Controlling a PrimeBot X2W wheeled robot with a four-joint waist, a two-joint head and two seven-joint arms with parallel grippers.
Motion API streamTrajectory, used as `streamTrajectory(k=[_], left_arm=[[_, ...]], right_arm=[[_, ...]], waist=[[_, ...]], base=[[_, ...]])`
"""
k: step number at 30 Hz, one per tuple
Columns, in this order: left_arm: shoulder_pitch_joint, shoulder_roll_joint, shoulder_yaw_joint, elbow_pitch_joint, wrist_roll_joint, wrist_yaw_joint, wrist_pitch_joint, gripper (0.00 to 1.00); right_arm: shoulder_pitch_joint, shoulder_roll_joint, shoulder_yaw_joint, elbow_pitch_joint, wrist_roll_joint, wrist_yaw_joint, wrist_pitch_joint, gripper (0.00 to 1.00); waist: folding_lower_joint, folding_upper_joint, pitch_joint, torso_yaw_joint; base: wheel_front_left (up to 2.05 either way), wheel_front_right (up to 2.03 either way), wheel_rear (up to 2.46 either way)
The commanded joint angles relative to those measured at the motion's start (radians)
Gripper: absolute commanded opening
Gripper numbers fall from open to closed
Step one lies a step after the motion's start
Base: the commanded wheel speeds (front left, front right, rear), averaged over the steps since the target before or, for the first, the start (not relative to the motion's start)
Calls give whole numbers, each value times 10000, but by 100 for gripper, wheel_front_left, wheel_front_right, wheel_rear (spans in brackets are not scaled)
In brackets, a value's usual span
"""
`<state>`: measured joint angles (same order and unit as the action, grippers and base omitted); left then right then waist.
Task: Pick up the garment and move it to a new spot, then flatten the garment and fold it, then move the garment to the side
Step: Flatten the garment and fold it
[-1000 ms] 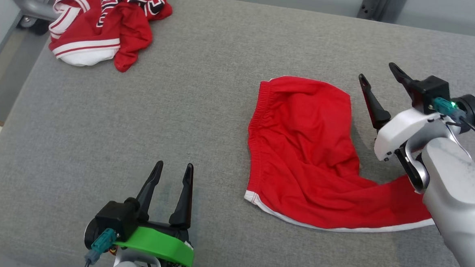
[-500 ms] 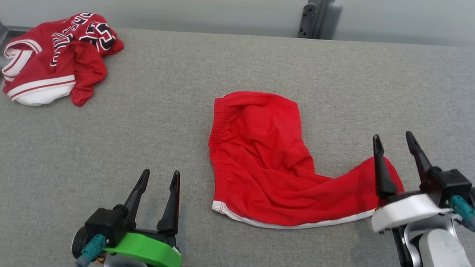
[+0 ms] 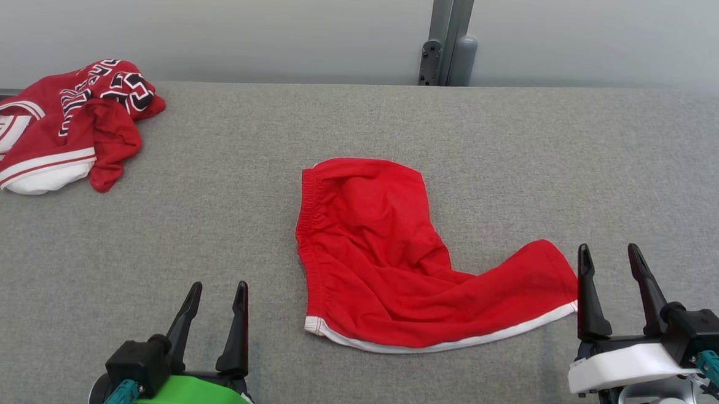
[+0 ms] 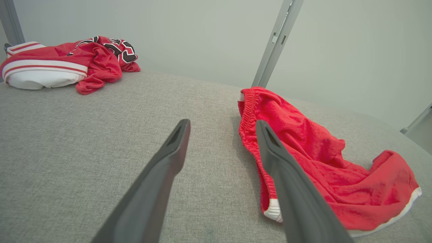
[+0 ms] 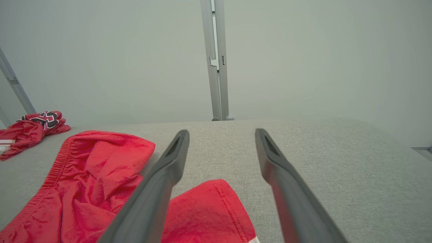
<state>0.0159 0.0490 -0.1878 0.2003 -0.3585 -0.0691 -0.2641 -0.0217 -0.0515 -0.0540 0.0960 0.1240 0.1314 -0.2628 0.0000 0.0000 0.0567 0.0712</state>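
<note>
At the far left corner of the grey padded surface [image 3: 211,219] I see a crumpled red jersey [image 3: 68,125] with white stripes and black-and-white lettering, well apart from everything else.

Next along, at the near edge, is my left gripper [image 3: 219,286]. Its two dark fingers stand apart and point toward the far side, and there is nothing between them. Through the left wrist camera the gap between the fingers shows bare grey fabric, and the gripper has hold of nothing.

The garment, a pair of red shorts [image 3: 393,259], lies about mid-surface, to the right of that gripper. It is loose and wrinkled, not flat. Its elastic waistband runs near to far along its left edge. A white-trimmed hem runs along the near edge, and one leg stretches off to the right. Behind it, at the far edge, a grey metal post [image 3: 448,40] rises against the pale wall.

At the near right is my right gripper [image 3: 609,248], also spread wide and empty. Its left finger sits just beside the end of the outstretched leg. From the right wrist camera that finger crosses over the red cloth in view, and I cannot tell whether it touches. Between the fingers I see the end of the red leg, with grey surface beyond it.
</note>
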Motion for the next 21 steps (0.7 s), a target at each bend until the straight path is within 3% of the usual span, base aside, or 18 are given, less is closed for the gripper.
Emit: streamTrajectory(k=[1,11,21], left_arm=[[120,26,-4,-26,-2,-14,-5,100],[227,26,-401,286,233,-131,-3,100],[-512,242,-1689,2209,713,-531,-2,100]], right_arm=[[155,7,72,14,144,-13,-29,100],[277,4,391,222,175,-13,-29,100],[209,1,664,311,-7,-13,-30,100]], waist=[[0,0,-38,8],[0,0,-285,64],[0,0,-99,-320]], base=[[0,0,0],[0,0,0],[0,0,0]])
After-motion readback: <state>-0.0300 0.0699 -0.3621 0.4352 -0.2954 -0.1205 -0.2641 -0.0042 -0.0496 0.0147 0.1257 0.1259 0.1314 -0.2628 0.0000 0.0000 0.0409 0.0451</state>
